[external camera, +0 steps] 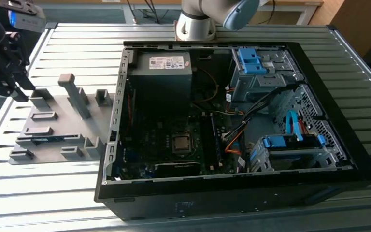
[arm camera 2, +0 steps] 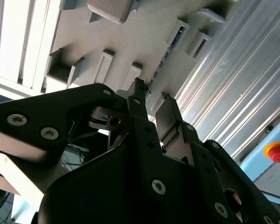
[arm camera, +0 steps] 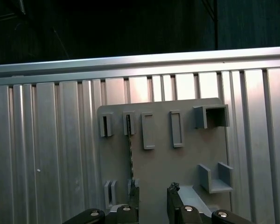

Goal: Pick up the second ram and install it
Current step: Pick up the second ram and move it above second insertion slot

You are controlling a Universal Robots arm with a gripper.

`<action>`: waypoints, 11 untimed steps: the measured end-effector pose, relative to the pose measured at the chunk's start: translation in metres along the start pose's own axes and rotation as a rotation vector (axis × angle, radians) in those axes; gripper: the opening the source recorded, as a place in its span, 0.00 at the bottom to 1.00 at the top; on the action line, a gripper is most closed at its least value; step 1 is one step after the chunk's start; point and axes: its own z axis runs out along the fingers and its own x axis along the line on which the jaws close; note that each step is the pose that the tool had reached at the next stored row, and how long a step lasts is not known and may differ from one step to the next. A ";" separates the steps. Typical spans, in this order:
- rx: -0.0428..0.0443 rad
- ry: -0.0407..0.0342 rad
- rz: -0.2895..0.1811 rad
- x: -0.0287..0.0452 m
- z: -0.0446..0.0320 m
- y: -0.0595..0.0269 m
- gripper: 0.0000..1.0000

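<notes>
1. At the gripper point(arm camera: 153, 201): jaws parted by a modest gap, gripping nothing.
2. Beyond the fingertips point(arm camera: 134, 198), in both wrist views: the second ram point(arm camera: 130, 154), apart from the fingers, lined up with one fingertip rather than with the middle of the gap.
3. Of the ram itself: thin, dark, seen edge-on, standing on its long edge, toothed-looking along one side.
4. Holding it: slotted grey blocks at either end, on a grey fixture plate point(arm camera: 177, 163) among further blocks.
5. Beneath the plate: a ribbed metal table point(arm camera: 46, 163).
6. On the exterior view's right, beside the plate: an open computer case point(external camera: 205, 195).
</notes>
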 end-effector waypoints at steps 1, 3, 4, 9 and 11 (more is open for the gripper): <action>-0.0001 0.0000 0.000 0.0000 0.0002 0.0000 0.37; 0.0001 0.0000 0.000 0.0000 0.0007 0.0000 0.37; 0.0001 0.0000 0.000 0.0000 0.0009 0.0000 0.37; -0.0001 0.0000 0.000 0.0000 0.0022 0.0000 0.37; 0.0000 0.0000 0.000 0.0001 0.0027 0.0000 0.37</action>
